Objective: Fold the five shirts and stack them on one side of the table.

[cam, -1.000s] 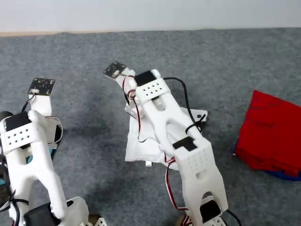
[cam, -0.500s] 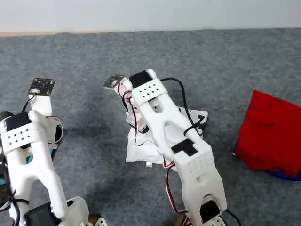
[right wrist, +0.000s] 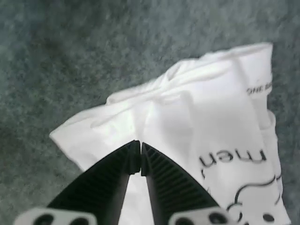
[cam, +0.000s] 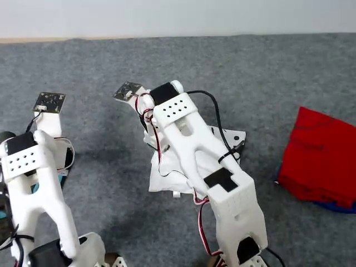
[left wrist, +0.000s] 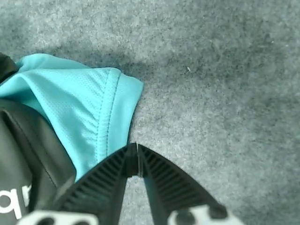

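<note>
Showing red shirt (cam: 320, 156) stacked on blue shirt (cam: 334, 207); white shirt (right wrist: 201, 122) looks folded and teal shirt (left wrist: 89, 108) seemingly awaits folding, left gripper (left wrist: 137, 147) and right gripper (right wrist: 139, 145) fingers together.

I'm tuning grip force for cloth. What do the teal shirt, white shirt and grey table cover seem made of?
The teal shirt: likely a synthetic sports knit, matte; fine mesh holes and a stitched hem show. The white shirt: probably smooth jersey, matte; soft creases, dark print. The table cover: looks like felt or short-pile carpet; fuzzy, mottled grey.
</note>
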Action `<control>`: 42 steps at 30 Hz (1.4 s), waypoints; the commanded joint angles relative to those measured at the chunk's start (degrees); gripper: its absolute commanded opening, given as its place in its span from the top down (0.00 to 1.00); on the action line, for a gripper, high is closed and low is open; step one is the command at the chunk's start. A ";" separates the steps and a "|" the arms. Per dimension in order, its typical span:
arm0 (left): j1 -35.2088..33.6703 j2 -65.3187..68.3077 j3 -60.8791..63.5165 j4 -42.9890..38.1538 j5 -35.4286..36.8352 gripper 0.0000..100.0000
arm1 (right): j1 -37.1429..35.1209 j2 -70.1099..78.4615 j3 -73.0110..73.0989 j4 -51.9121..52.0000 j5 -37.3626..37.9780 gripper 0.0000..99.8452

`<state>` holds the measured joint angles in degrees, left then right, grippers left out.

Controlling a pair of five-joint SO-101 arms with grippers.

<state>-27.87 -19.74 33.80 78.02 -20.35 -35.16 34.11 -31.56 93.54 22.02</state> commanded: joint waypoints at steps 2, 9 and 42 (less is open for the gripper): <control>-0.18 -2.11 -0.22 -0.88 0.09 0.99 | -0.13 3.12 -0.44 -1.27 0.35 0.99; -0.26 -2.11 -0.22 -0.88 0.09 0.99 | -4.09 3.47 -0.18 8.57 0.18 0.99; 0.00 -2.02 -0.13 -1.93 0.09 0.99 | -3.91 2.15 5.80 9.10 -2.20 0.99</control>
<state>-27.87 -19.74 33.80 76.97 -20.35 -36.66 35.69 -24.79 100.57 20.53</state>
